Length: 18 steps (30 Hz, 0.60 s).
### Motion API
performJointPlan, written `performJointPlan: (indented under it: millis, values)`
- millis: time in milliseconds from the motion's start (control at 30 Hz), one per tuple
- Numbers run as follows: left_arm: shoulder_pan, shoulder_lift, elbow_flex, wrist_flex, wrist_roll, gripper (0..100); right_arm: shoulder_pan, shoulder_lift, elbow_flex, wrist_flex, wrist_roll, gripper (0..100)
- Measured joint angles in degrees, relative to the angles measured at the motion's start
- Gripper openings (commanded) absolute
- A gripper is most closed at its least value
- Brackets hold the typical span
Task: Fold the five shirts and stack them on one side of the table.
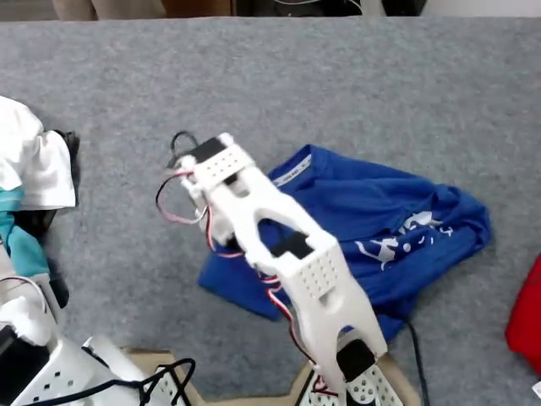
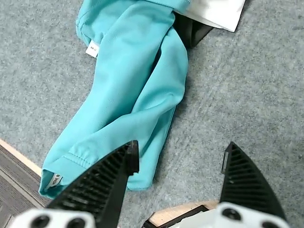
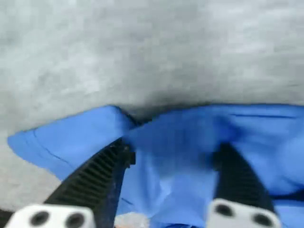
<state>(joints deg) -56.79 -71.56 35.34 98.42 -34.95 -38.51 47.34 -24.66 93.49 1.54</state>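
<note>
A crumpled blue shirt (image 1: 397,220) with white print lies in the middle of the grey table. My right arm (image 1: 279,228) stretches over its left part. In the right wrist view my right gripper (image 3: 173,154) is open, low over the blue shirt (image 3: 171,137), with blue cloth bunched between its fingers and the shirt's edge just ahead. My left gripper (image 2: 180,154) stands open above bare mat, beside a rumpled teal shirt (image 2: 133,90). At the table's left edge a white shirt (image 1: 30,161) lies on the teal shirt (image 1: 21,245), with black cloth (image 1: 68,144) beneath.
A red garment (image 1: 528,326) shows at the right edge of the table. The left arm's base (image 1: 34,355) and cables fill the near left corner. Grey mat (image 1: 338,76) stretches open across the back half. A wooden table edge (image 2: 19,159) runs close to the teal shirt.
</note>
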Motion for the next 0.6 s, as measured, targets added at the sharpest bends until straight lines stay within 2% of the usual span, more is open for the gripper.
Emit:
performJointPlan:
  millis: [67,233,400,600]
  values:
    - [0.0,0.0,0.0,0.0,0.0,29,2.0,2.2,-4.4,1.5,0.0,3.0]
    - [0.0,0.0,0.0,0.0,0.0,29,4.8,7.6,-17.2,6.5,0.0,0.5]
    - [0.0,0.0,0.0,0.0,0.0,29,6.1,10.0,-31.9,7.0,-0.4,0.5]
    - [0.0,0.0,2.6,0.0,0.0,29,10.4,14.0,-49.5,4.2,-7.2,0.5]
